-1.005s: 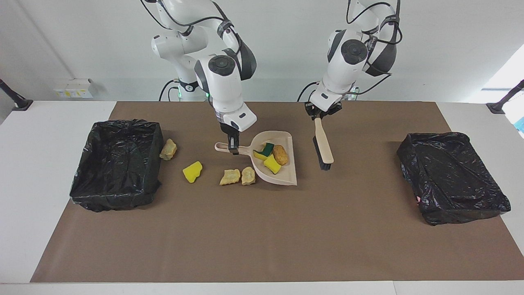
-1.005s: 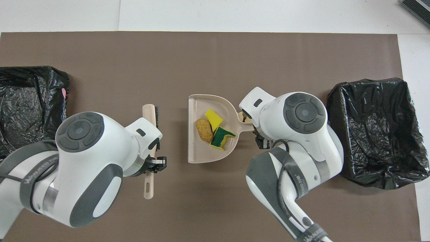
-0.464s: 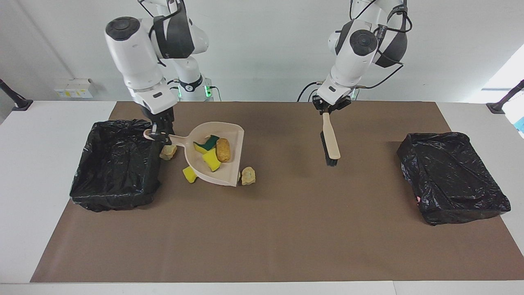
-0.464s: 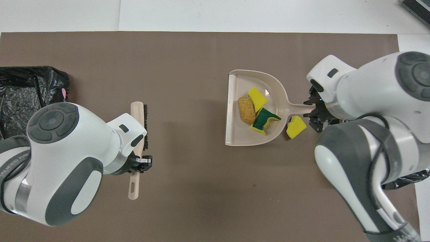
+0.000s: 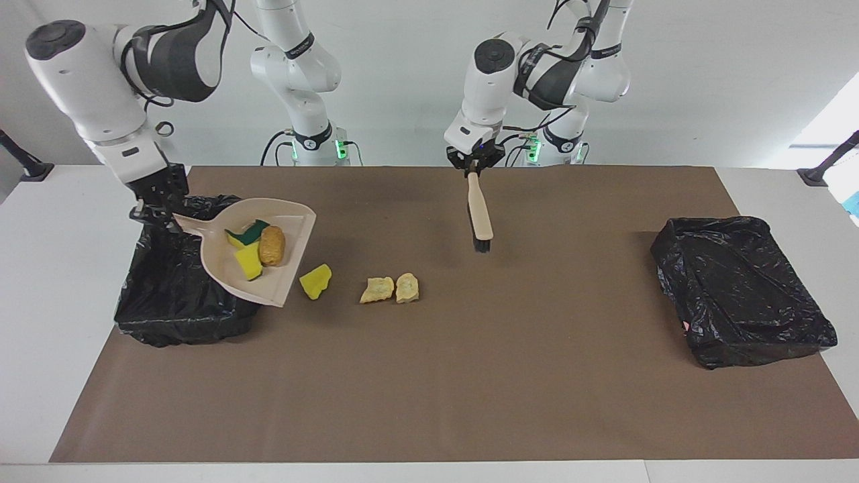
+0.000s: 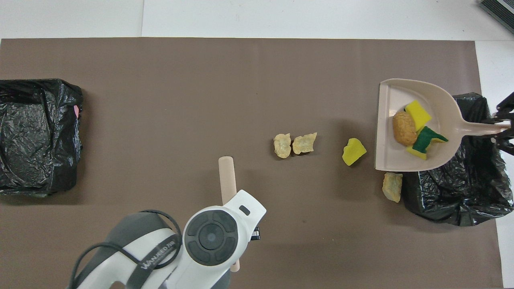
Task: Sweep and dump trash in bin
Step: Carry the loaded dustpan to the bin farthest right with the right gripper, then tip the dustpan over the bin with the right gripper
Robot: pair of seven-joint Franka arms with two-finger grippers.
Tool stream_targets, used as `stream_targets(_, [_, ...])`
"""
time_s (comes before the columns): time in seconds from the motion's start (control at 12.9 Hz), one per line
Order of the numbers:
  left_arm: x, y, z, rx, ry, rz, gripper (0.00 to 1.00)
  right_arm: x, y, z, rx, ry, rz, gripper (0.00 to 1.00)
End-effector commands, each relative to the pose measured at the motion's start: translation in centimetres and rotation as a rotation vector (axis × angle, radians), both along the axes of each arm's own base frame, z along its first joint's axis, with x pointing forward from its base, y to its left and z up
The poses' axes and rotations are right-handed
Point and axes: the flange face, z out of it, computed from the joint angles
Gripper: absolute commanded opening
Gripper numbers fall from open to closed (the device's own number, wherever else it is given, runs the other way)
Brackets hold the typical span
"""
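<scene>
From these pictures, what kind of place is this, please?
Probably a robot lab bench, not a home: two white arms are mounted at a table covered by a brown mat, with bag-lined bins at both ends and a bare white wall.

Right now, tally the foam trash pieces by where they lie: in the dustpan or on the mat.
In the dustpan: 3 (yellow piece, yellow-and-green piece, tan-orange piece)
On the mat: 4 (yellow chunk, tan pair, tan chunk by the bin)
Total: 7
</scene>
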Motion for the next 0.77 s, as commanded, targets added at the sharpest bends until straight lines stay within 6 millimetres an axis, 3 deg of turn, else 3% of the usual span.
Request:
stream_targets(0.0, [-2.3,-1.5,-2.7,-0.035,0.008,0.018,0.00,-1.1,-4.4,0.7,-0.078,0.012,0.019,0.00])
stream_targets(0.08, [-3.3,-2.2,-3.9,-0.050,0.022,0.020,0.00,-1.7,-6.2,0.9,-0.135,0.025,0.022,0.00])
stream_targets(0.23, [-3.8,-2.4,-4.8,-0.060,0.014,0.012,0.00,-1.8,-7.5,1.8,-0.303,0.007,0.090,0.00])
stream_targets(0.46, [-5.2,-2.5,-5.6,-0.062,0.050,0.018,0.00,-2.5,-8.1,1.6,-0.458,0.069,0.145,0.00])
stream_targets(0.7, [-6.1,-2.4,-7.0,-0.050,0.058,0.017,0.00,-3.3,-7.0,0.3,-0.583,0.144,0.214,0.00])
